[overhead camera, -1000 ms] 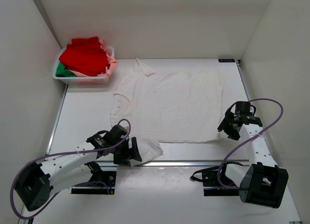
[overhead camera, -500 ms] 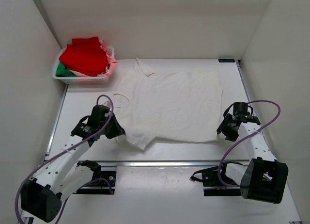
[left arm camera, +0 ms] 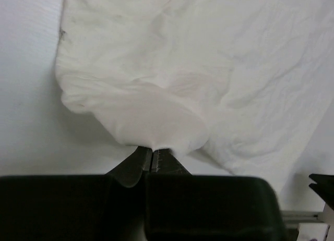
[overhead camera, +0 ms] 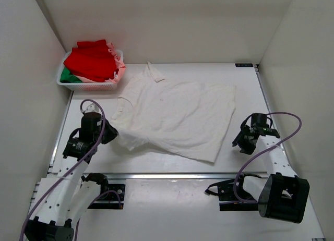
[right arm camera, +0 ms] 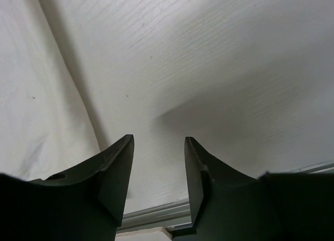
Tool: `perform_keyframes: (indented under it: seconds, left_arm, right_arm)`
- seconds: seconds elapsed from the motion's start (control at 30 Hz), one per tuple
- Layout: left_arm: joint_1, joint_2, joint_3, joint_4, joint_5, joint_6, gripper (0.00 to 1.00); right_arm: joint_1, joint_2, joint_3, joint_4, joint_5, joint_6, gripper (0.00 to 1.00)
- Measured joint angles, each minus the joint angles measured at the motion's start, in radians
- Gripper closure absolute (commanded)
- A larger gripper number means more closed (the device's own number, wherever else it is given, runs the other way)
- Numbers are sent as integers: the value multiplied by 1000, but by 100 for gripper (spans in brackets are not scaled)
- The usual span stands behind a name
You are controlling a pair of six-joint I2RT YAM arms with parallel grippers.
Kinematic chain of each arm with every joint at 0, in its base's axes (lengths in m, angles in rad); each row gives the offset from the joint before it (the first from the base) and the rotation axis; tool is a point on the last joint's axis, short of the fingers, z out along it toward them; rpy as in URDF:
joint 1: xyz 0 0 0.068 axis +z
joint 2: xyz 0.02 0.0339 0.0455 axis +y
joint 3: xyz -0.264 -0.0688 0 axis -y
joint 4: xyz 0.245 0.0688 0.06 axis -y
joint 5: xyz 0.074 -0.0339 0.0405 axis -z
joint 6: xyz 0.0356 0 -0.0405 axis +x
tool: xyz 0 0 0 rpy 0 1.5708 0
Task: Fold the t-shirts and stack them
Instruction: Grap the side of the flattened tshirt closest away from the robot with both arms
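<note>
A large wrinkled off-white t-shirt point(overhead camera: 175, 113) lies spread across the middle of the table, skewed toward the left. My left gripper point(overhead camera: 110, 134) is shut on its near-left edge; in the left wrist view the cloth point(left arm camera: 156, 95) bunches up right over the closed fingertips point(left arm camera: 152, 156). My right gripper point(overhead camera: 241, 143) stands open just off the shirt's right edge, with bare table between its fingers point(right arm camera: 159, 147) and the shirt's edge point(right arm camera: 36, 105) to its left. Red point(overhead camera: 94, 58), pale pink point(overhead camera: 119, 70) and green point(overhead camera: 68, 75) t-shirts lie piled in the basket.
The white mesh basket point(overhead camera: 83, 85) sits at the far left corner by the left wall. White walls close in the table on three sides. A metal rail point(overhead camera: 177, 175) runs along the near edge, in front of the arm bases.
My left gripper has shut on the shirt's near-left edge and pulled it left and away from the rail; the shirt has shifted and skewed. The right gripper has narrowed slightly and dropped a little nearer.
</note>
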Motion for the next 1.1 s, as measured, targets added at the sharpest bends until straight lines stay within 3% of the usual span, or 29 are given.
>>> perform_keyframes:
  seconds: [0.2,0.43,0.73,1.1]
  left_arm:
    - [0,71,24,83,-21,-15,100]
    - [-1,67,19,130,-21,-32,100]
    - [-5,53,2,139,-19,-36,100]
    - [-8,50,-28,160,-12,-40,100]
  right_arm:
    - [94,63,0,8,-29,18,70]
    - [287,147,-24,59,-81,84,64]
    - [372,193,-27,179,-207,125,66]
    - [460,204,-29,274,-227,198,65]
